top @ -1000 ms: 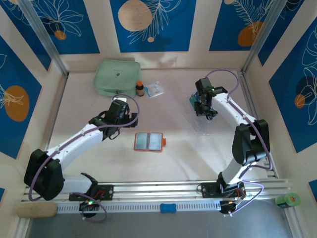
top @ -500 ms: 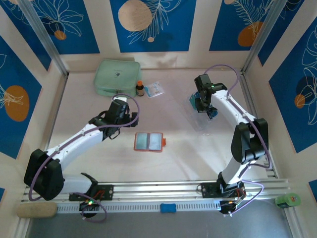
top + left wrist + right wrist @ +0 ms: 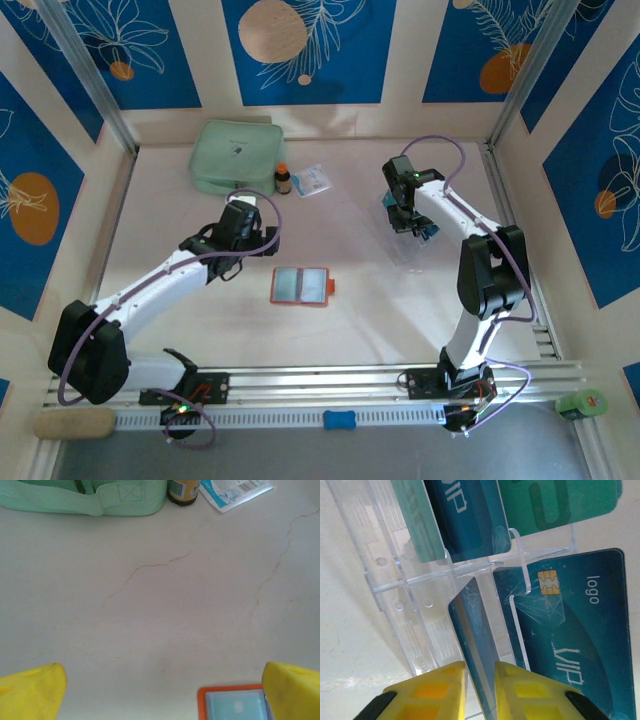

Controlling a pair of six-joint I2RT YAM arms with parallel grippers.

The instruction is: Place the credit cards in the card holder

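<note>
The card holder, an orange wallet (image 3: 301, 286), lies open on the table with its pale inner pockets up; its corner (image 3: 232, 705) sits by my left gripper's right finger. My left gripper (image 3: 243, 240) (image 3: 160, 690) hovers open, nothing between its yellow fingers. My right gripper (image 3: 408, 215) (image 3: 480, 680) is closing on the edge of a blue credit card (image 3: 475, 630) standing in a clear plastic rack (image 3: 395, 555). More cards stand in the rack: a blue VIP card (image 3: 580, 630) and a teal-green card (image 3: 560, 500).
A mint-green zip pouch (image 3: 233, 155) lies at the back left, with a small brown bottle (image 3: 283, 179) and a white-and-blue packet (image 3: 312, 181) beside it. The right wall stands well to the right of the rack.
My right gripper has shifted a little left and toward the back at the rack, its wrist turning. The left arm and the wallet have not moved.
</note>
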